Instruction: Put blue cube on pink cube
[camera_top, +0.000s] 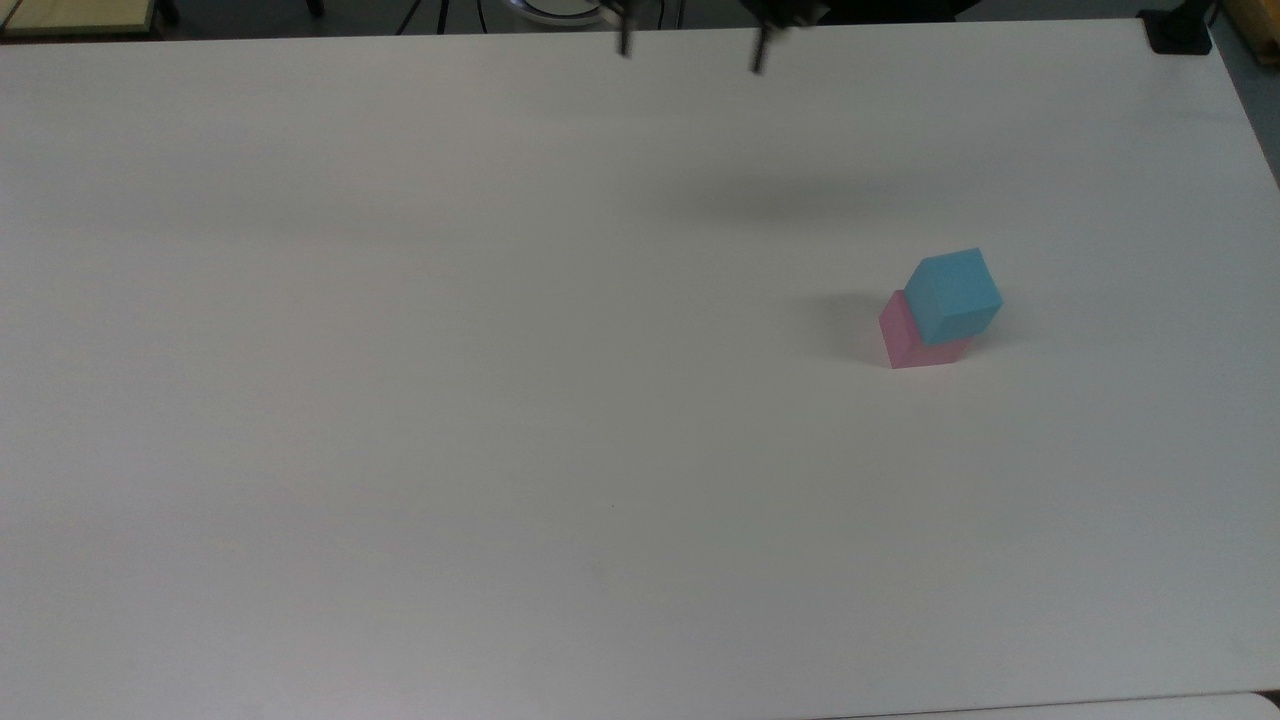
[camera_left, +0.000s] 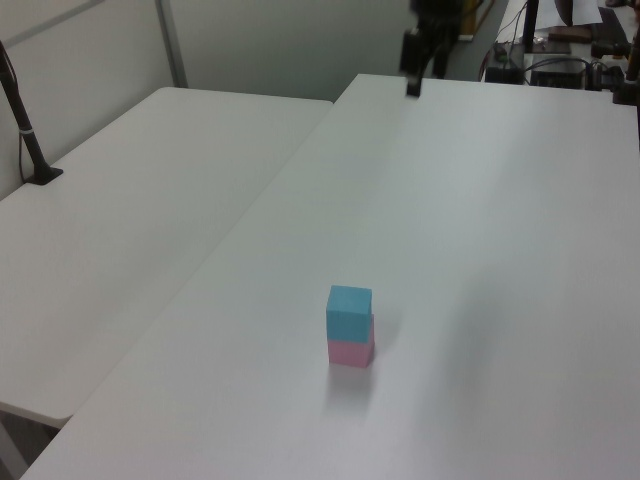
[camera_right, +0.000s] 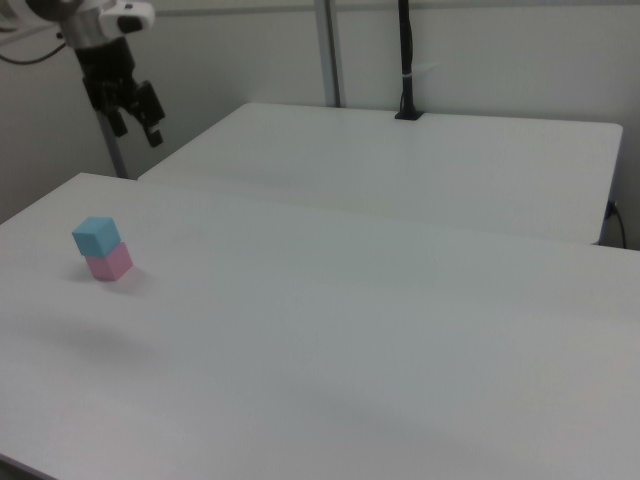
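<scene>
White tabletop (camera_top: 400, 400) fills my screens, bare apart from the little stack near the top view's right side. On it I see the blue cube (camera_top: 954, 294) sitting on the pink cube (camera_top: 908, 340), touching it face to face. From above the blue one looks turned a little on its base and shifted toward the top view's right, so a strip of pink shows on the left. From the left view the blue cube (camera_left: 349, 313) sits close to square over the pink cube (camera_left: 351, 352), and the right view agrees: blue cube (camera_right: 97, 236) on top, pink cube (camera_right: 109, 263) beneath, both upright.

My gripper (camera_top: 690, 45) is up at the far edge of the table in the top view, well apart from the stack. Its two fingertips are spread wide and nothing sits between them. In the right view the gripper (camera_right: 132, 112) hangs high above the table with empty jaws.

I judge the placing step done and the task as good as complete. What remains calls only for keeping the arm away from the stack, since any brush against the blue cube could tip it off
</scene>
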